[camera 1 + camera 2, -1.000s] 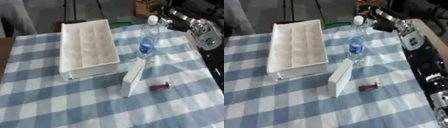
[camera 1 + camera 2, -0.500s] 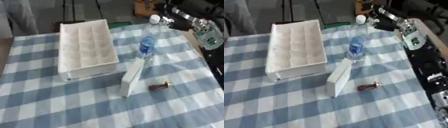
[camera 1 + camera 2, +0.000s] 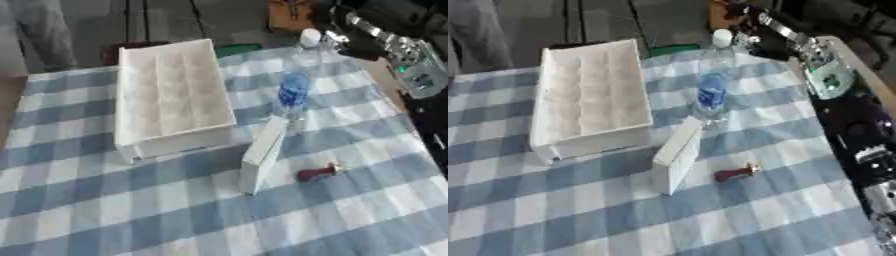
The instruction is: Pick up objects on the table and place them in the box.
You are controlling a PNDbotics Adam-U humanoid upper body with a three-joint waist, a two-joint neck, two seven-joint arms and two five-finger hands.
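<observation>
On the blue-and-white checked tablecloth [image 3: 105, 200], toward its far left: a white open rectangular box [image 3: 171, 95] with a gridded inside, lying lengthwise from the far edge toward the middle. Just right of the box's near corner, at mid-cloth: a slim white carton [image 3: 262, 155], standing on a long edge, apart from the box. Behind the carton and close to it: a clear plastic water bottle [image 3: 294, 90] with blue label and white cap, upright. Nearer, toward the right edge: a small dark-red object [image 3: 317, 172] with a pale tip, lying flat. Far right corner, beside the bottle's cap: black-and-silver right hand [image 3: 750, 25]; it is open and not holding the bottle.
</observation>
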